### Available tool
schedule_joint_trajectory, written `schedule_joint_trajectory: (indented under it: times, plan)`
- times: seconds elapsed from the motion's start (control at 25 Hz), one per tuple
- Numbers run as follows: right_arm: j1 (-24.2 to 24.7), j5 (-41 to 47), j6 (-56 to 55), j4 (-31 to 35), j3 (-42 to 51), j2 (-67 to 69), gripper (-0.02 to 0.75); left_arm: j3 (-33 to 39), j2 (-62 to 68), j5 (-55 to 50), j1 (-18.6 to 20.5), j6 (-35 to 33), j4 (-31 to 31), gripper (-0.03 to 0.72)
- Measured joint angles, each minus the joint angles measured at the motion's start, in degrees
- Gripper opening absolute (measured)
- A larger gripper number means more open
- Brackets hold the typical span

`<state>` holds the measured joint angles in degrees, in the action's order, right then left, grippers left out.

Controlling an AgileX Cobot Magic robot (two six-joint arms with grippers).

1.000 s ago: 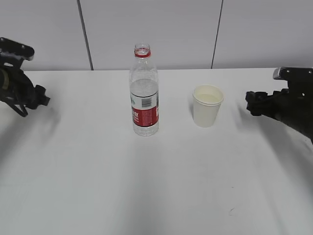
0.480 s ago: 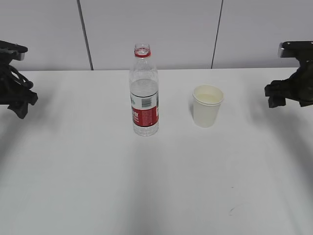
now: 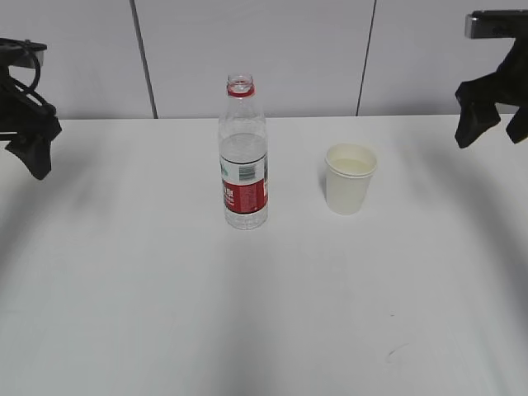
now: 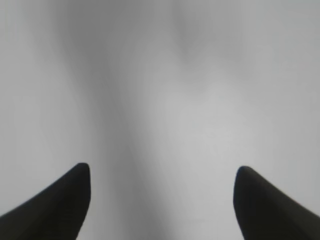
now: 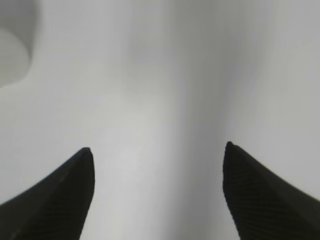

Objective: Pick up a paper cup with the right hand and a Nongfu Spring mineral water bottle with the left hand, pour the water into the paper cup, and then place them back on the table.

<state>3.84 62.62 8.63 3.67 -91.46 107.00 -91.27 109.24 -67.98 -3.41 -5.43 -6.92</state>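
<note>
My left fingers (image 3: 33, 157) and right fingers (image 3: 493, 125), spread wide and empty, flank the upright clear plastic bottle (image 3: 242, 157) and cream paper cup (image 3: 350, 178), both well inboard.

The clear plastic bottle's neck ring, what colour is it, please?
Red neck ring, clearest in the exterior view.

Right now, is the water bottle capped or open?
Open. The Nongfu Spring mineral water bottle stands upright on the table, its mouth bare above the red neck ring, with no cap on it.
</note>
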Motion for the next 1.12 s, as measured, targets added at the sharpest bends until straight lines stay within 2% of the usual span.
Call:
schedule_joint_trajectory:
  times: [0.16, 0.4, 1.12]
  plan:
    - [0.0, 3.2, 3.5, 3.4, -2.4, -2.5, 0.592, 0.4, -4.2, -0.5, 0.0, -0.5, 0.8, 0.537]
    - [0.0, 7.4, 5.2, 3.9, -0.4, -10.4, 0.592, 7.8, -14.7, -0.7, 0.0, -0.9, 2.4, 0.537]
    - [0.0, 6.7, 6.7, 4.3, 30.8, -43.3, 0.591, 44.2, -50.0, 2.7, 0.0, -0.9, 9.3, 0.537]
